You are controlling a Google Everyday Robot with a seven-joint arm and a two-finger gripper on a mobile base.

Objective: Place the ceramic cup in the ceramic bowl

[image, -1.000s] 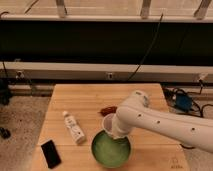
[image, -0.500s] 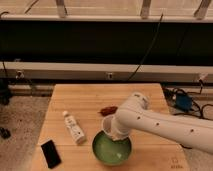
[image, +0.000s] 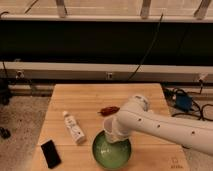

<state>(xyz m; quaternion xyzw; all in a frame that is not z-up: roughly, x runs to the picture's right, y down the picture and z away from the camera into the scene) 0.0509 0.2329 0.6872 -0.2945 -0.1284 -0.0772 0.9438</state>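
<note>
Wooden planks make up the table [image: 90,97], which stands before a dark wall with a pale rail and hanging cables. Near the table's front left corner lies a flat black phone [image: 50,153], set at a slant. Just to its right a white bottle [image: 73,127] with a label rests on its side, its cap pointing toward the back. Farther right, past the middle of the table, a small reddish object [image: 109,110] lies on the wood; what it is cannot be told. In front of it sits the green bowl [image: 112,151], round and glossy with a paler inside, close to the front edge. The white cup [image: 111,128] hangs over the bowl's back rim, its mouth tipped toward the back left, clamped in the gripper [image: 117,131], whose fingers are closed on the cup's near side and mostly hidden by the wrist. The white arm [image: 165,128] comes in from the lower right corner, runs up and left across the table's right part, and bends down at a rounded joint just above the cup.
</note>
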